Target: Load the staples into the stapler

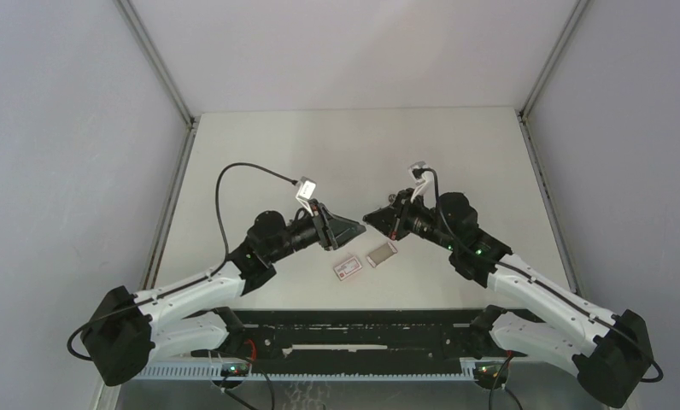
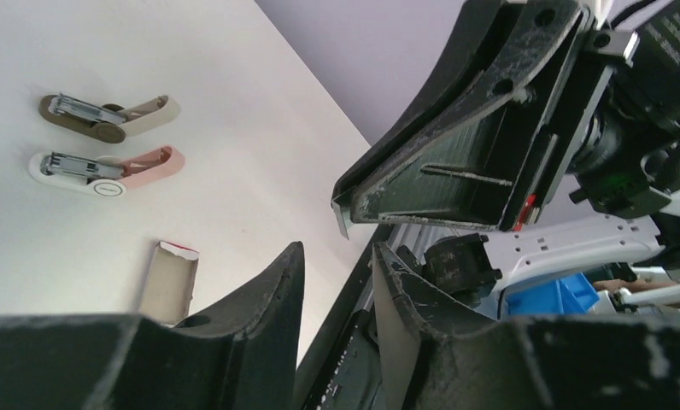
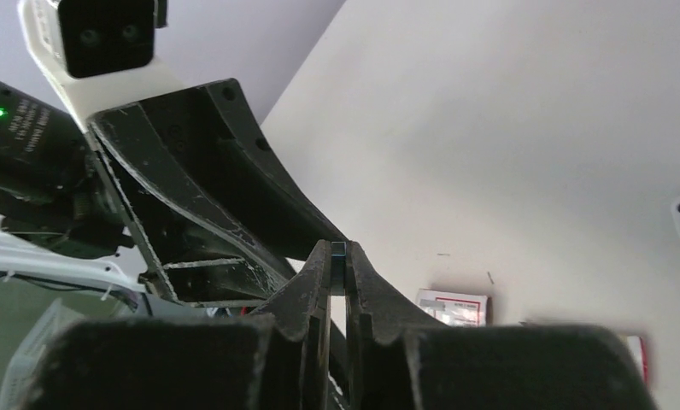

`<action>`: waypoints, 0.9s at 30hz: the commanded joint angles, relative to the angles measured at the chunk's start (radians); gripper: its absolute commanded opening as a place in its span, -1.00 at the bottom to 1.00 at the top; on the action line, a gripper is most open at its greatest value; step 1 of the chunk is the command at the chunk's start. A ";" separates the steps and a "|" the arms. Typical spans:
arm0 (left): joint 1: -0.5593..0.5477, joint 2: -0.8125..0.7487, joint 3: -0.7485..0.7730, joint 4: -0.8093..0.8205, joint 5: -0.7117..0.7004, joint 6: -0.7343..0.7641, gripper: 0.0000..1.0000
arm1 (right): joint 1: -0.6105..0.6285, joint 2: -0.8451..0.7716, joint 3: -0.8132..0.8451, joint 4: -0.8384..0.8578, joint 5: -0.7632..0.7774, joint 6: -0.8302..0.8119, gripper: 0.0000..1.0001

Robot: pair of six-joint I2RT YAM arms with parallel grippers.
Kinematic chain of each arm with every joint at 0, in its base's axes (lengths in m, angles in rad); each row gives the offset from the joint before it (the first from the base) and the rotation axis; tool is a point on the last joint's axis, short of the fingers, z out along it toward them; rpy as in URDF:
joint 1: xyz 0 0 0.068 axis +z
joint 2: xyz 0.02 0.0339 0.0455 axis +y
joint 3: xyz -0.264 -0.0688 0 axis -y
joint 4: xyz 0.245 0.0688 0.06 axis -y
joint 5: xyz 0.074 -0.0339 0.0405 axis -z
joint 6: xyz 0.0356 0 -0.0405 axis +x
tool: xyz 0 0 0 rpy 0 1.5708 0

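Observation:
My right gripper (image 3: 338, 249) is shut on a thin silvery strip of staples (image 2: 340, 213), whose end sticks out past the fingertips. My left gripper (image 2: 338, 252) faces it tip to tip above the table (image 1: 337, 154). Its fingers stand apart with nothing between them, just short of the strip. The pink-and-white stapler (image 2: 106, 167) lies open on the table, its metal channel showing. I cannot make it out in the top view. The grey staple tray (image 1: 381, 253) and the white box with the red label (image 1: 347, 268) lie below the two grippers.
A darker brown-beige shape (image 2: 106, 117) like the stapler lies right beside it. An open cardboard piece with a red edge (image 2: 170, 282) sits near my left fingers. The labelled box (image 3: 453, 307) shows under my right gripper. Grey walls enclose the table.

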 commanded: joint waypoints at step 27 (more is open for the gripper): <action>-0.026 0.018 0.146 -0.108 -0.076 -0.001 -0.54 | 0.055 -0.009 0.073 -0.041 0.132 -0.067 -0.88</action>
